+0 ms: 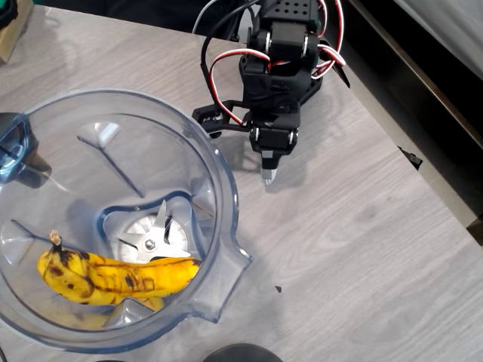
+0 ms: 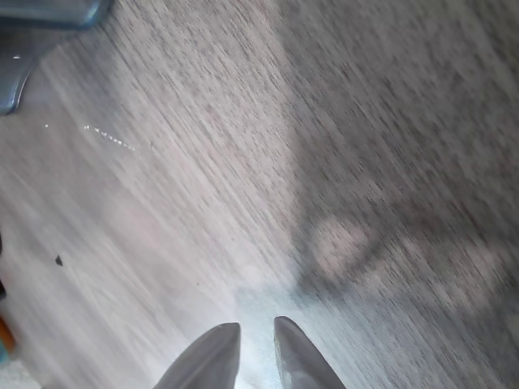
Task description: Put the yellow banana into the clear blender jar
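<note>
The yellow banana [image 1: 113, 277], spotted dark brown, lies inside the clear blender jar [image 1: 223, 197], along its lower wall beside the silver blade [image 1: 153, 241]. The jar stands at the left of the grey wood table in the overhead view. My gripper [image 1: 269, 175] hangs to the right of the jar rim, apart from it, pointing down at bare table. In the wrist view its two fingertips [image 2: 217, 348] sit almost together with only a thin slit between them, and my gripper [image 2: 256, 336] holds nothing.
The table's right edge [image 1: 423, 162] runs diagonally past the arm base [image 1: 283, 45], with a dark drop beyond. A dark round object [image 1: 240, 353] peeks in at the bottom edge. A jar corner [image 2: 49, 12] shows top left in the wrist view.
</note>
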